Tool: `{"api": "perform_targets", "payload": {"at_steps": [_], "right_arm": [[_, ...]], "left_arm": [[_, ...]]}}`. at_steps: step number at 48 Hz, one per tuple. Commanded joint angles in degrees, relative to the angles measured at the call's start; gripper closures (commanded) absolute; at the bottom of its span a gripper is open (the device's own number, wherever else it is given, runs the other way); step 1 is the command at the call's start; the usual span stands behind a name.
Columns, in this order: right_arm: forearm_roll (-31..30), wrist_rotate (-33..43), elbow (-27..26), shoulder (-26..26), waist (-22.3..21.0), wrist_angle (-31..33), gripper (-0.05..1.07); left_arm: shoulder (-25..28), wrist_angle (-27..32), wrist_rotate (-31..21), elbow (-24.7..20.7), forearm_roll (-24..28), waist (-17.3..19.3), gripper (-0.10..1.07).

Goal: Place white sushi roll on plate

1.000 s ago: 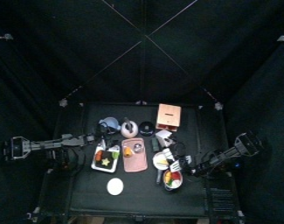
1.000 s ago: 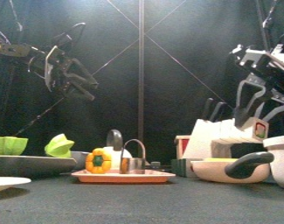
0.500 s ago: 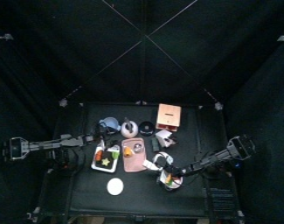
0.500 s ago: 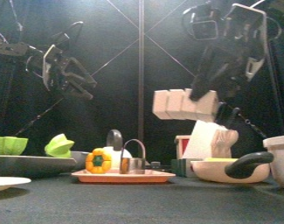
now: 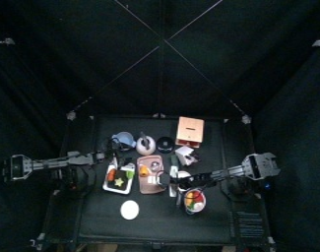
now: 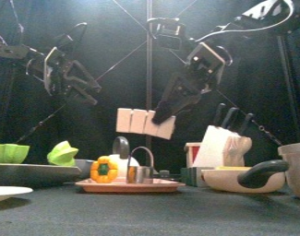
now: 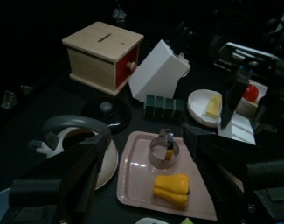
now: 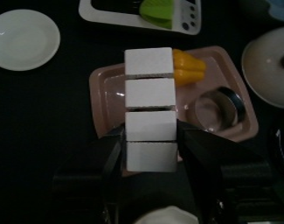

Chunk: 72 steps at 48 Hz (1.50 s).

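Observation:
The white sushi roll [image 8: 150,109] is a row of several white blocks. My right gripper [image 8: 152,159] is shut on its end block, one finger on each side. In the front view the roll [image 6: 143,122] hangs in the air above the pink tray [image 6: 127,185], under the right gripper [image 6: 172,103]. The white plate [image 5: 129,209] lies empty near the table's front left and shows in the right wrist view [image 8: 25,39] and in the front view [image 6: 5,194]. My left gripper [image 6: 72,81] hangs high at the left, open and empty [image 7: 150,188].
A yellow pepper [image 6: 104,169] and a metal cup [image 7: 164,149] stand on the pink tray [image 8: 107,87]. A knife block [image 6: 223,147] and a pot [image 6: 245,175] stand at the right. A wooden box [image 5: 191,128] is at the back. Green pieces [image 6: 62,152] lie at the left.
The right arm has swung from the right side to the middle, carrying the white sushi roll leftward and a little higher. The left arm has stayed still.

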Motion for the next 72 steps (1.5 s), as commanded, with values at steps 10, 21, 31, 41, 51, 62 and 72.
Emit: {"api": "perform_targets", "payload": {"at_steps": [10,21,31,41,51,62,72], "right_arm": [[2.6,-4.7,-5.3,3.9,-2.5,-0.8,0.37],[2.7,-4.7,-5.7,6.5,-4.8,-3.1,0.36],[2.6,-4.7,-6.0,8.7,-5.1,-6.2,0.36],[2.9,-4.7,-6.4,9.7,-5.6,-6.4,0.36],[4.0,-4.6,-6.7,9.8,-7.0,-6.2,0.28],[5.2,-4.7,-6.4,9.8,-7.6,-5.3,0.12],[5.4,-4.7,-6.5,9.8,-7.6,-3.6,0.11]], "left_arm": [[-1.4,0.0,0.1,-0.2,0.2,0.2,-0.02],[-2.5,0.1,0.1,0.2,0.1,0.2,-0.02],[-2.5,0.1,0.1,0.3,0.2,0.2,-0.02],[-2.5,0.0,0.1,0.3,0.2,0.3,-0.02],[-2.5,0.0,0.1,0.3,0.2,0.2,-0.02],[-2.5,0.0,0.1,0.4,0.2,0.2,-0.02],[-2.5,0.1,0.1,0.4,0.2,0.2,-0.02]]}}
